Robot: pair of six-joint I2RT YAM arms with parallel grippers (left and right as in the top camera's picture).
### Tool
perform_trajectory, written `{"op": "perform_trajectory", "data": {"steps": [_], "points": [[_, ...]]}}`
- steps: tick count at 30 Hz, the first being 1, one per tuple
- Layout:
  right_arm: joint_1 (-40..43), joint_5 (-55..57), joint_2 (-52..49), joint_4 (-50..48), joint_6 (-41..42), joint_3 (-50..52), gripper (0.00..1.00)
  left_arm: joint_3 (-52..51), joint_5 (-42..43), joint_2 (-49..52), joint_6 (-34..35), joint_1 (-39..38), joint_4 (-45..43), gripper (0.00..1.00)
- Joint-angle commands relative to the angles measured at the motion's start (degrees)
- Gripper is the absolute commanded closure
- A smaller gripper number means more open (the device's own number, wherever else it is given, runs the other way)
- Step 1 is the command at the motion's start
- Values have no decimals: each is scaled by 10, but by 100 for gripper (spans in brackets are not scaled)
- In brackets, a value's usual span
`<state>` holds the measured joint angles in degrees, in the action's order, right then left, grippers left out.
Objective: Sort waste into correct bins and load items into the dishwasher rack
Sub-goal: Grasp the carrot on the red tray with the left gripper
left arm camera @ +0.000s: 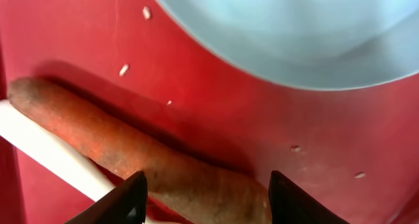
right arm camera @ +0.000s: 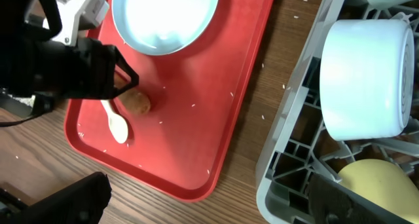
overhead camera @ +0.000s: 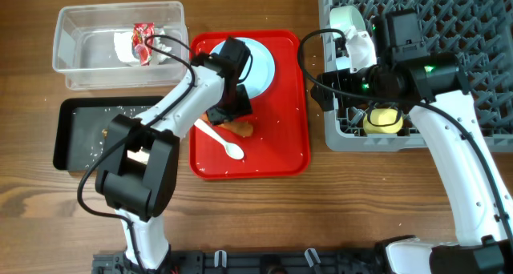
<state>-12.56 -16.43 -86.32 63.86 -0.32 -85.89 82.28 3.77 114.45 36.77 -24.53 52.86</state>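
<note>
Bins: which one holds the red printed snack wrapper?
The clear plastic rectangular tub: the red wrapper lies inside with crumpled white tissue. The black rectangular tray holds only small scraps.

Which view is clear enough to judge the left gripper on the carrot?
Overhead: sharp and evenly lit, but the left gripper hides most of the carrot. Left wrist: very close, carrot soft, plate blurred. Right wrist: sharp, though glare washes out the plate's centre; the carrot's end shows there.

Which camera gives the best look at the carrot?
The left wrist view: the carrot lies large and close on the red tray. Overhead and the right wrist view show only its end, the rest hidden by the left gripper.
</note>
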Motion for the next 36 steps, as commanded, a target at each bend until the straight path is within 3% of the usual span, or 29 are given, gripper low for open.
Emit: {"op": "perform_trajectory", "data": {"steps": [1, 9, 21, 26, 36], "points": [[3, 6, -5, -1, -10, -10, 0, -29, 9, -1, 13, 3, -19, 42], [3, 6, -5, 0, -10, -10, 0, -56, 9, -1, 12, 3, -7, 51], [3, 6, -5, 2, -10, -10, 0, -56, 2, -1, 10, 3, 5, 40], [3, 6, -5, 5, -10, -10, 0, -56, -14, -1, 10, 3, -49, 54], [3, 6, -5, 5, -10, -10, 0, -56, -24, 26, 10, 3, -45, 63]]}}
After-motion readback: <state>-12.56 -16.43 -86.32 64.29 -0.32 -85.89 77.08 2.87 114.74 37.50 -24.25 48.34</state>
